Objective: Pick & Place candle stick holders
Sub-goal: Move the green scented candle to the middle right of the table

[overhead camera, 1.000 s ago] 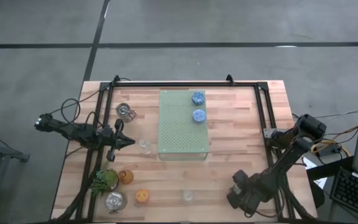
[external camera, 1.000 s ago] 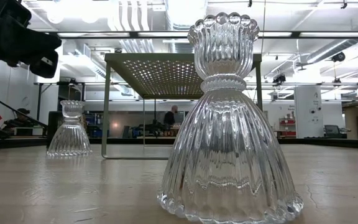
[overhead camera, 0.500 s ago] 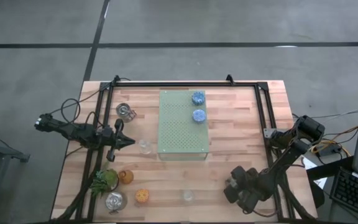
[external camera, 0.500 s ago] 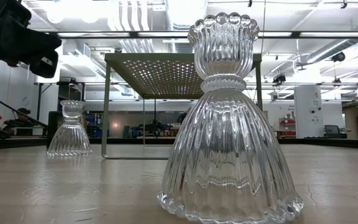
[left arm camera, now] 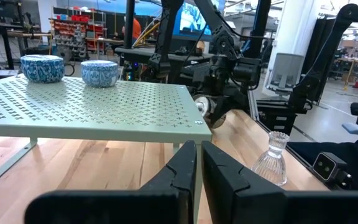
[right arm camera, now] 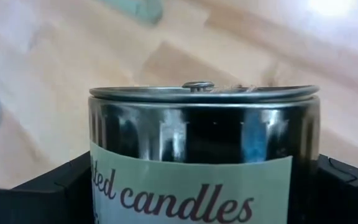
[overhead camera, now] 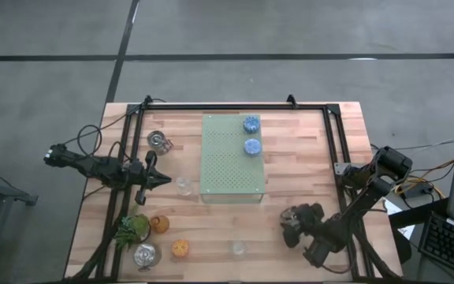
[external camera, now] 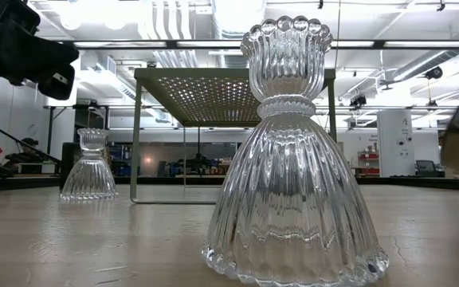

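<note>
Table point(overhead camera: 306, 150): wooden top carrying everything; the right arm works over its near right part, the left arm waits at its left side.
Board point(overhead camera: 232, 158): pale green perforated stand on legs, just beyond the left gripper's fingertips and well apart from the right fingers.
Right gripper point(overhead camera: 293, 223): fingers spread wide and clamped on a silver tin point(right arm camera: 204, 149), which sits between them and fills the wrist view; its label reads "candles". Held short of the board.
Left gripper point(left arm camera: 197, 168): fingers together, nothing between them, pointing at the board's near edge.
Blue holders point(overhead camera: 251, 124) and point(overhead camera: 251, 146): both stand on the board, at its end far from the right fingers.
Other silver holders point(overhead camera: 158, 140), point(overhead camera: 145, 255): on the table to either side of the left fingers, not on the board.
Orange holder point(overhead camera: 180, 249) and amber holder point(overhead camera: 160, 224): on the table, beside a green sprig point(overhead camera: 132, 229).
Clear glass holders point(overhead camera: 183, 184), point(overhead camera: 238, 248): one just ahead of the left fingertips, one between the orange holder and the right fingers.
Progress: two placed, one in hand, six apparently left, if the board is the goal.
</note>
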